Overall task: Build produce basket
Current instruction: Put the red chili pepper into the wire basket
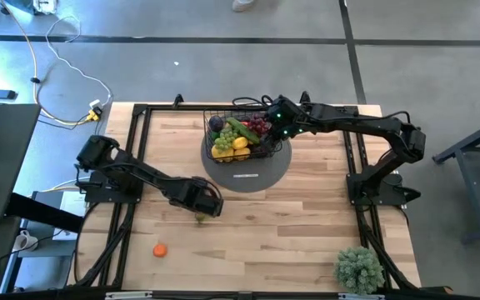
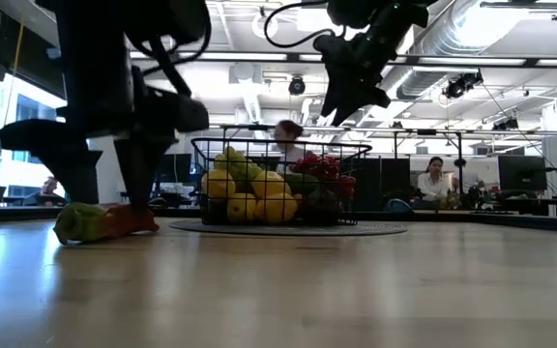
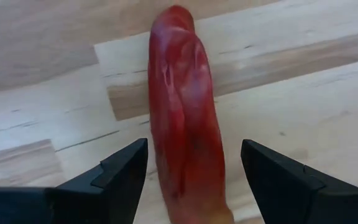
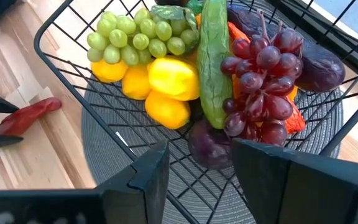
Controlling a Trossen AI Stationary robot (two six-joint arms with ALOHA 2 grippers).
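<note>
While the left gripper (image 3: 191, 171) is straddling the chilli (image 3: 185, 112) with jaws open, it should be closing squarely at mid-length; the basket (image 1: 244, 137) is sitting at two o'clock; the right gripper (image 1: 279, 117) is hovering there, part-open, empty.

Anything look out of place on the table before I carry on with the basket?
Two pieces of produce lie outside the basket. The red chilli lies on the bare wood between the open fingers of the left gripper, not gripped. A small orange piece sits alone near the table's front left. The right gripper hovers empty over the basket.
</note>
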